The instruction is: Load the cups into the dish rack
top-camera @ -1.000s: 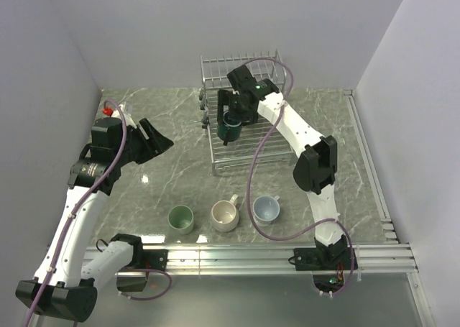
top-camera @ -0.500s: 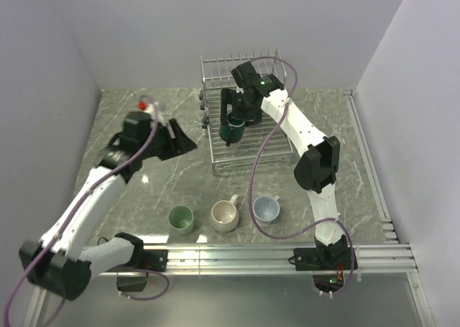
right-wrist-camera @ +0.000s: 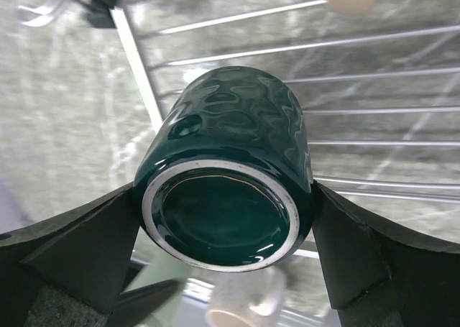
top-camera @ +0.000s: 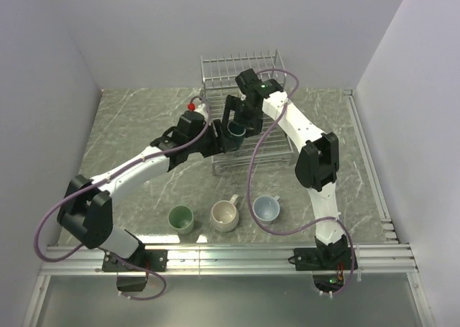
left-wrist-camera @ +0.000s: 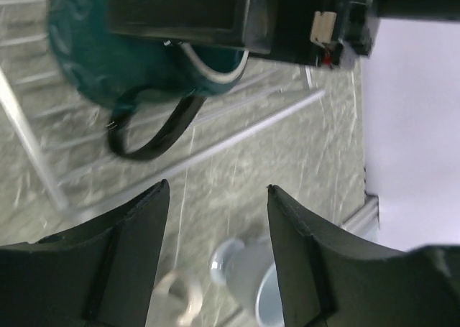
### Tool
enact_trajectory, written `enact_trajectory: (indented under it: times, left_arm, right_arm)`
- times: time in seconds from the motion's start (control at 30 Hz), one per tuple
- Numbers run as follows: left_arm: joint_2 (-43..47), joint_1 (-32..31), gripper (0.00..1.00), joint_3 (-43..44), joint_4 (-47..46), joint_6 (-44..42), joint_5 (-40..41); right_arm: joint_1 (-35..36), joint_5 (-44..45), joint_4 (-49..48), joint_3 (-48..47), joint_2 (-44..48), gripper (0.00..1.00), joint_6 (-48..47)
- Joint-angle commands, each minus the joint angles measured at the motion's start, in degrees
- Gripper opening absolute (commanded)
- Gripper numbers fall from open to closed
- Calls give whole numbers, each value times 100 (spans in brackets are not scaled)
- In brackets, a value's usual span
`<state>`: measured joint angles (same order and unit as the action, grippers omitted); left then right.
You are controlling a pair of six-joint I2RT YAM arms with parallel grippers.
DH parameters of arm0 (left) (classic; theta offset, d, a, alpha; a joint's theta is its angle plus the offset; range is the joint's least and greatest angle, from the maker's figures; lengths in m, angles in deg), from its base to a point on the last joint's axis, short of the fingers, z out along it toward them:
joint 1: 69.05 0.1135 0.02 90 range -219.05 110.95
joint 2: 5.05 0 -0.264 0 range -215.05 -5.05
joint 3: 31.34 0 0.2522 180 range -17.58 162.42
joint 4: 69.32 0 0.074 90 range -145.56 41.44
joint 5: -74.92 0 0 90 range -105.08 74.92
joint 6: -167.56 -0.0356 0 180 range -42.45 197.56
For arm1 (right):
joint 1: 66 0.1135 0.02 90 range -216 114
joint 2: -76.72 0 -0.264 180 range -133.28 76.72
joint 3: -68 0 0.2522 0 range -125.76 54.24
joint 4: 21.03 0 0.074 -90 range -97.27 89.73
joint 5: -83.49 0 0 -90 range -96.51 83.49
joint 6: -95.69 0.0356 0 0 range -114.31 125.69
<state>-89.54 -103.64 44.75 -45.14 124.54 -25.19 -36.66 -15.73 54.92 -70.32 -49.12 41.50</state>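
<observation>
Grey-green marbled table (top-camera: 129, 126) fills the floor of a plain white-walled booth. From the near left corner, the left arm (top-camera: 136, 165) stretches diagonally across the table towards the middle. The left gripper (top-camera: 213, 143) sits over the front left part of the dish rack (top-camera: 241, 65). In the left wrist view the left gripper (left-wrist-camera: 215, 255) has its two black fingers (left-wrist-camera: 136, 262) spread wide with nothing between them. They point past the rack's wires (left-wrist-camera: 215, 151) at the table; above them in the view is the dark teal mug (left-wrist-camera: 108, 61), whose handle (left-wrist-camera: 151, 133) curves out towards the camera.

That dark teal mug (top-camera: 233, 134) is over the front left part of the rack's flat grid, pinched in the right gripper (top-camera: 237, 126). The right wrist view shows the right gripper (right-wrist-camera: 226, 219) with a finger (right-wrist-camera: 72, 248) pressed against each side of the mug (right-wrist-camera: 230, 147). The end of the mug that carries a pale ring is turned to the lens, and the rack's wires (right-wrist-camera: 359, 75) run behind it. Whether the mug touches the wires cannot be told. The right arm (top-camera: 316, 162) reaches in from the near right.

Three more mugs stand in a row on the table near the arm bases, well apart from the rack. From left to right they are the light green mug (top-camera: 180, 218), the beige mug (top-camera: 226, 215) and the pale blue-white mug (top-camera: 266, 208).
</observation>
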Motion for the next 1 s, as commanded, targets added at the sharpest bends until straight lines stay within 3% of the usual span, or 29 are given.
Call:
enact_trajectory:
  times: [0.0,0.4,0.57,0.97]
  left_arm:
    - [-269,-249,63,350,-629,312,570]
    - [-622,-575,64,545,-285,531,2266]
    - [-384,-584,66,166,-584,856,2531]
    - [-1359,-619,65,851,-127,954,3260]
  right_arm:
    - [-34,-335,-199,-508,7,100,558]
    - [1,-143,29,-78,-107,100,875]
    - [1,51,188,27,-213,100,1059]
    - [28,-274,223,150,-204,100,1059]
